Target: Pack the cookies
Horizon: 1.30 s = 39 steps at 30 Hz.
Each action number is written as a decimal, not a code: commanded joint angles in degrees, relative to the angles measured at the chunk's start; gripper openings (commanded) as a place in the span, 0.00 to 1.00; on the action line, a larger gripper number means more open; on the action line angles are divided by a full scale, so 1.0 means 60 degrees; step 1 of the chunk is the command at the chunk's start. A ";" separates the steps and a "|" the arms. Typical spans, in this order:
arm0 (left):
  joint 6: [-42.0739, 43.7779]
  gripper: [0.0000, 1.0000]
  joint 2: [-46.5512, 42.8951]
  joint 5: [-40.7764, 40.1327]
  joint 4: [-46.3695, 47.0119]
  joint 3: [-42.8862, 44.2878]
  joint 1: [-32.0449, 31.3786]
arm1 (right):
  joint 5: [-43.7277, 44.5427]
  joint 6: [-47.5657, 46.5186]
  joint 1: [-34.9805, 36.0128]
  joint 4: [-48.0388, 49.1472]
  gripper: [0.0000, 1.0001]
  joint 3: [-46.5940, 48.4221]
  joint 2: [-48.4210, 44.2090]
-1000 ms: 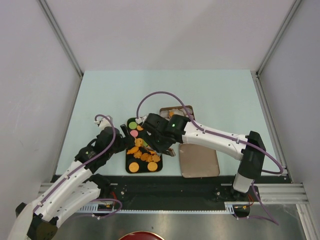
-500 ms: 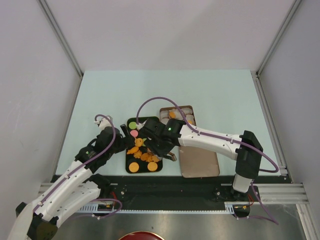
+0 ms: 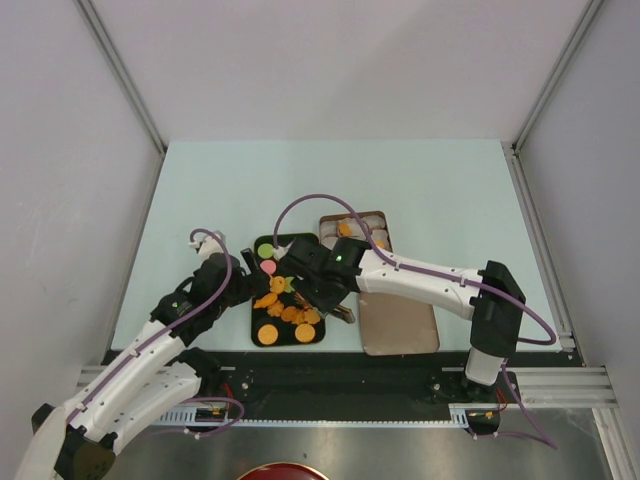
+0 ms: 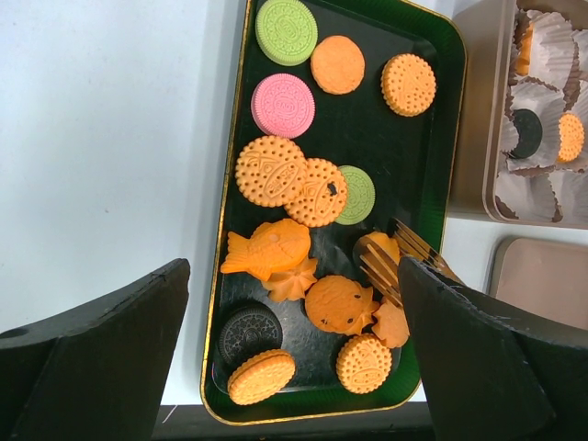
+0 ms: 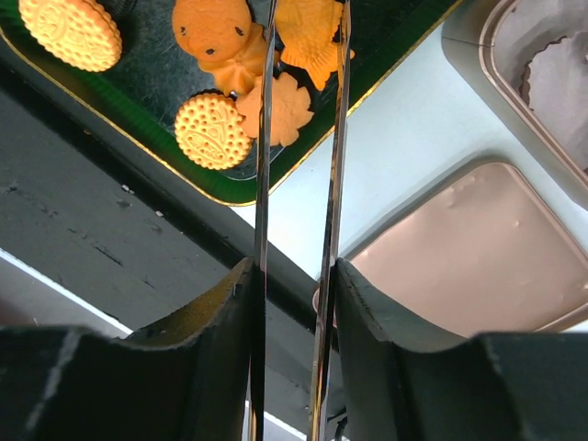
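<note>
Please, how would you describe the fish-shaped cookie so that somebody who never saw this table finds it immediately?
In the left wrist view, find the dark tray with the gold rim. Near its left edge, just below two overlapping round biscuits, lies the fish-shaped cookie. It has a tail and a fish body; its neighbours are round or flower-shaped.

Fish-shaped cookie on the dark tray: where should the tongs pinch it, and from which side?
Pinch the fish-shaped cookie across its body, edge to edge, tongs coming straight down: it lies flat, so only the rim offers grip. Probably favour the tail half, nearest the tray wall; a flower cookie and a round cookie crowd the head half.
</note>
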 commanded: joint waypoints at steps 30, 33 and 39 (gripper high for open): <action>0.0404 1.00 0.1637 0.0341 0.0874 0.1090 0.0112 | 0.0128 -0.0933 -0.5011 -0.0129 0.36 0.1662 -0.1129; 0.0361 1.00 0.1754 0.0399 0.0918 0.1060 0.0127 | -0.0033 -0.0977 -0.4968 -0.0100 0.36 0.1487 -0.1158; 0.0243 1.00 0.1945 0.0429 0.0991 0.0987 0.0127 | -0.0341 -0.0962 -0.4558 0.0061 0.37 0.0464 -0.1655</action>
